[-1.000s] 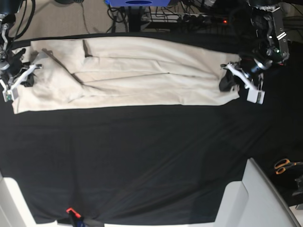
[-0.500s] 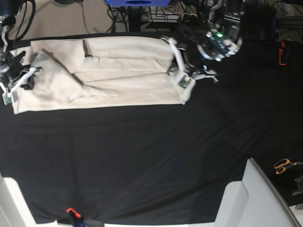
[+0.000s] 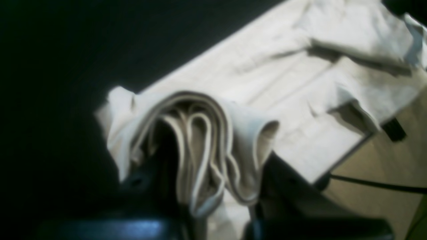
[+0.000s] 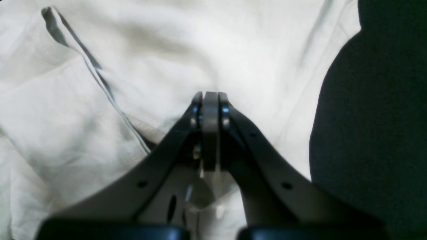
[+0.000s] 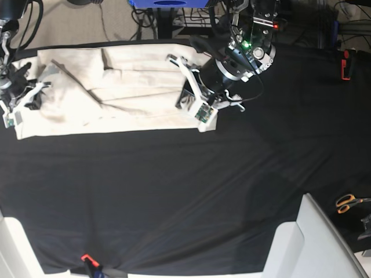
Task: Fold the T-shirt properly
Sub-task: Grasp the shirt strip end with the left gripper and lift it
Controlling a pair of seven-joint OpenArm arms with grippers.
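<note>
The cream T-shirt [image 5: 116, 87] lies in a long strip across the far side of the black table. Its right end is lifted and doubled back toward the middle. My left gripper [image 5: 194, 99] is shut on that end, and the left wrist view shows several bunched layers of the T-shirt [image 3: 206, 146] between its dark fingers [image 3: 140, 176]. My right gripper [image 5: 20, 99] is at the strip's left end. It is shut, with its tips [image 4: 210, 100] together against the T-shirt [image 4: 100, 100]. Whether any cloth is pinched there does not show.
Rigid pale panels stand at the near right [image 5: 316, 243] and near left [image 5: 11, 249] corners. Orange-handled scissors [image 5: 348, 202] lie at the right edge. A red clamp [image 5: 87, 258] sits on the near edge. Cables and bare floor lie beyond the far edge.
My left gripper has carried the shirt's right end leftward, from the far right to about the middle, so the laid-out strip is shorter. The right gripper has stayed in place.
</note>
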